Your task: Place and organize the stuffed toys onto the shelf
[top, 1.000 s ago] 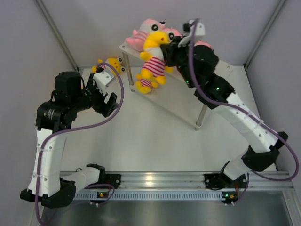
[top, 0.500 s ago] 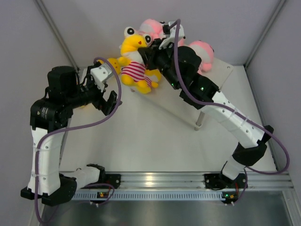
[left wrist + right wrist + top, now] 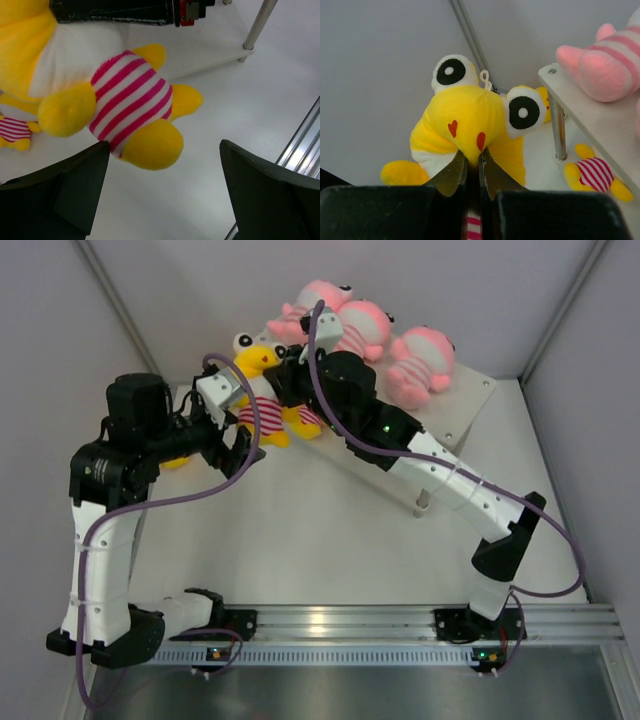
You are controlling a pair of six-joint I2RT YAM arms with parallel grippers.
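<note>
The right gripper (image 3: 470, 161) has its fingers pressed nearly together, pinching the yellow toy (image 3: 470, 120) by the plush under its face. Within the last second it has carried this toy off the front of the shelf (image 3: 470, 405), past the shelf's left end, toward the left gripper. The left gripper (image 3: 164, 146) has its fingers spread and empty, just below the toy's striped body. Three pink toys (image 3: 365, 330) lie on the top tier. Judgement: this is a hand-over or regrip, not a placement. A second yellow toy (image 3: 592, 175) is still on the table.
</note>
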